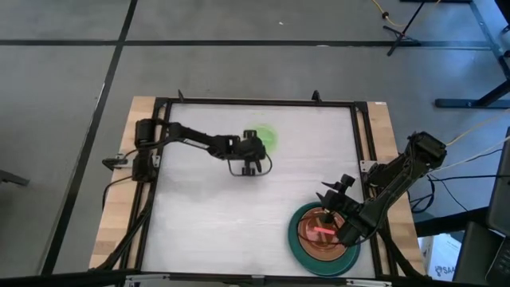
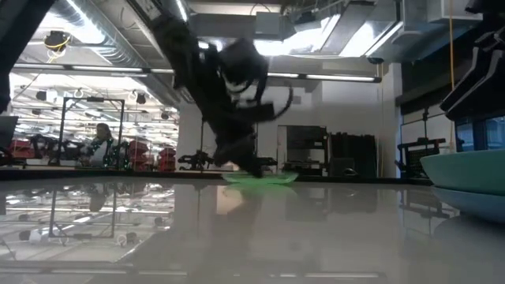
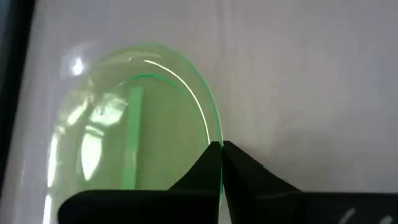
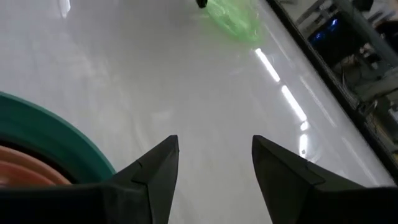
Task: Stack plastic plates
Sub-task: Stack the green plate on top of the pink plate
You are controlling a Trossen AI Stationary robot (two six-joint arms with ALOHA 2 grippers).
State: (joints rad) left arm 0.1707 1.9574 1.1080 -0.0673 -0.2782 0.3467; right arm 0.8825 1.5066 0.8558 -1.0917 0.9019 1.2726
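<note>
A small translucent neon-green plate (image 1: 267, 136) sits mid-table toward the far edge; it also shows in the low view (image 2: 264, 178) and the left wrist view (image 3: 143, 124). My left gripper (image 1: 253, 148) (image 3: 220, 149) is shut on its rim. At the near right a large teal plate (image 1: 296, 239) (image 4: 56, 140) carries a terracotta-orange plate (image 1: 311, 243) with a pink piece (image 1: 323, 231) on top. My right gripper (image 4: 214, 149) hovers open over that stack's far edge, touching nothing. My left gripper pinches the green plate's rim (image 3: 216, 132) between its two shut fingertips, on the side toward the table's left and near edges. The fingers (image 2: 246, 162) slant down onto it from above. The plate stays low by the table; whether it is lifted clear I cannot tell.
A black frame (image 1: 255, 102) runs around the white table top. Bare white surface (image 1: 215, 215) lies between the green plate and the stack. In the low view the stack's teal rim (image 2: 465, 167) fills the right edge. A person sits far off in the room (image 2: 101, 142).
</note>
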